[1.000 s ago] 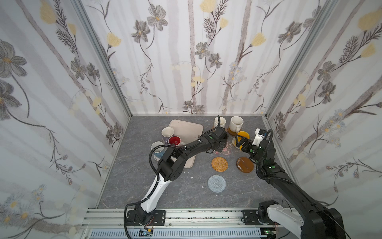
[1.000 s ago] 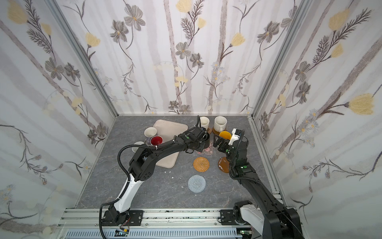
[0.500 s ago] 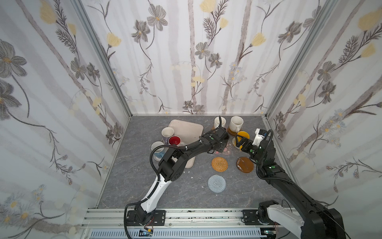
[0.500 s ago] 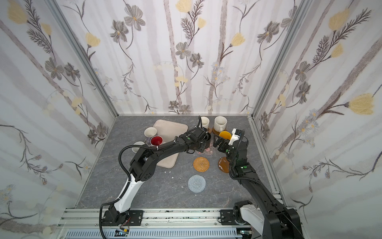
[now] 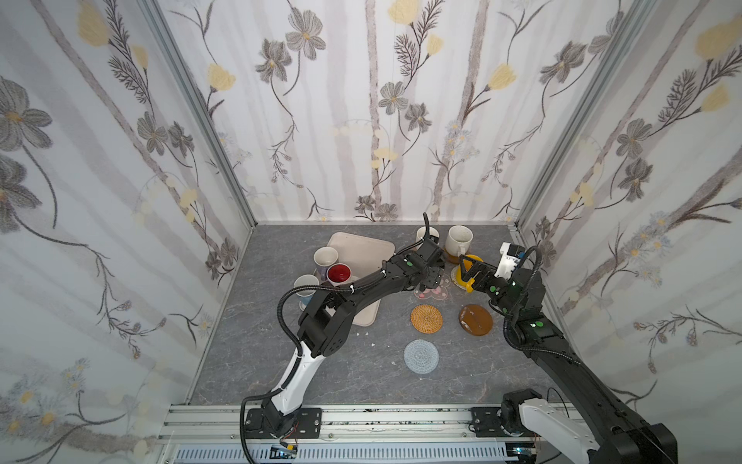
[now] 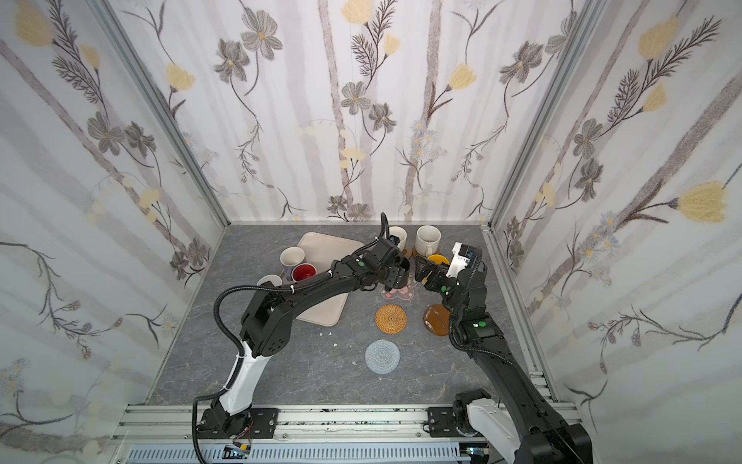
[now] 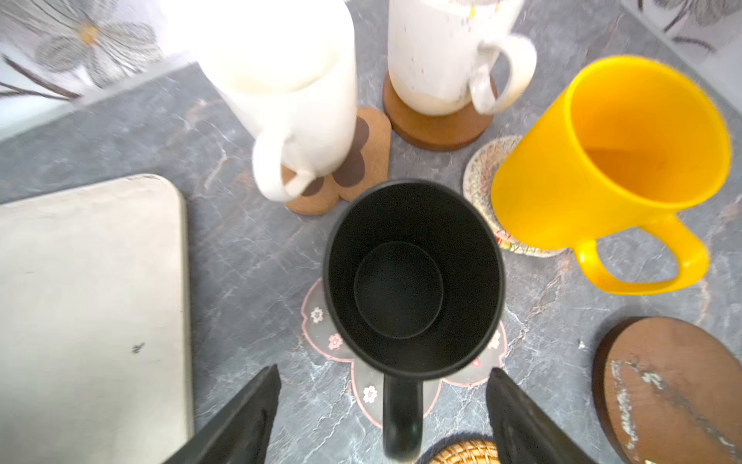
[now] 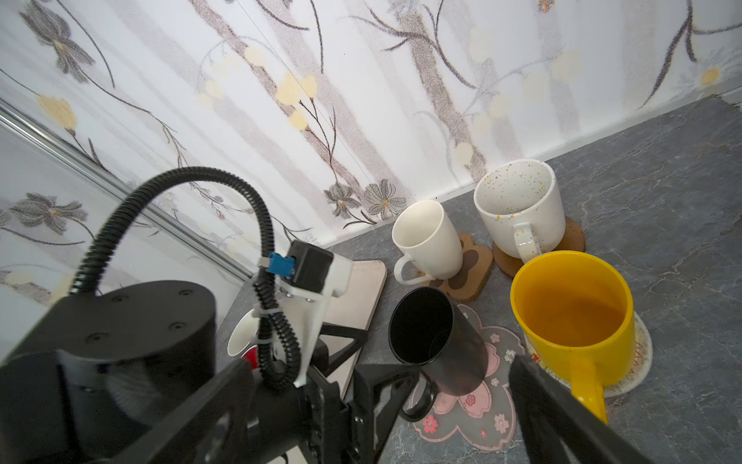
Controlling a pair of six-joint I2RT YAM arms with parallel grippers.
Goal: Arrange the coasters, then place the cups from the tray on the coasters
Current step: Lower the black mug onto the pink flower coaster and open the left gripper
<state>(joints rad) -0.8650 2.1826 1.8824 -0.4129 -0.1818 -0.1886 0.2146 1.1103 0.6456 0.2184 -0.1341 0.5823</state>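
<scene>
Out left, the tray (image 5: pixel 361 249) lies beside the left pincer (image 7: pixel 382 371), and that pincer is released! Its fingers (image 7: pixel 241 418) stand spread either side of the handle of the black mug (image 7: pixel 397 289), clear of it. The mug stands upright on the pink blossom coaster (image 7: pixel 325 333), just ahead of the fingertips. Across to the right pincer (image 5: pixel 470 273): jaws wide, gripping nothing, the yellow mug (image 8: pixel 570 321) just ahead on its beige woven coaster (image 8: pixel 638 361) on the worktop (image 5: pixel 361 369).
</scene>
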